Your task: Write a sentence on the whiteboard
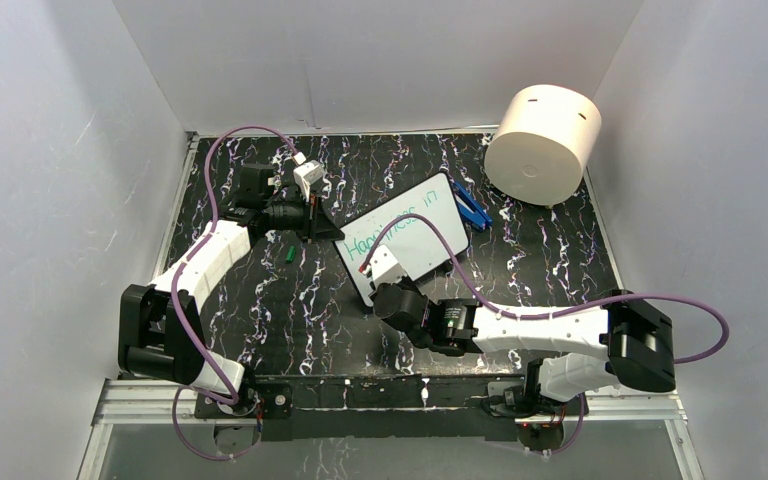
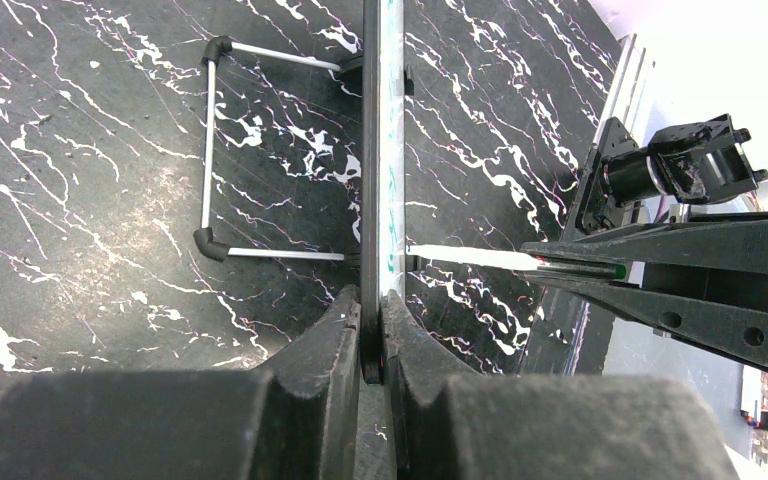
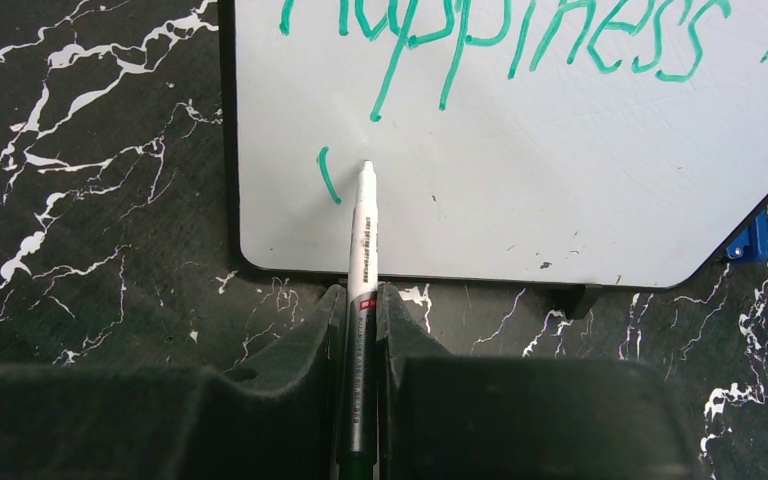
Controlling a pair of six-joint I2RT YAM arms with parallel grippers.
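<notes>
The whiteboard (image 1: 422, 240) stands tilted on the black table, with the sentence (image 1: 392, 230) in teal reading "Happiness in". My left gripper (image 1: 332, 232) is shut on the board's left edge; in the left wrist view the board (image 2: 380, 150) shows edge-on between the jaws (image 2: 373, 310). My right gripper (image 1: 380, 285) is shut on a white marker (image 3: 362, 240). The marker's tip is just off the whiteboard (image 3: 560, 180) below the sentence (image 3: 520, 40), just right of a short teal stroke (image 3: 329, 175). The marker (image 2: 470, 258) also shows in the left wrist view.
A big cream cylinder (image 1: 543, 143) lies at the back right. A blue object (image 1: 473, 208) sits by the board's right edge. A small green cap (image 1: 288, 253) lies on the table left of the board. A wire stand (image 2: 210, 150) props the board from behind.
</notes>
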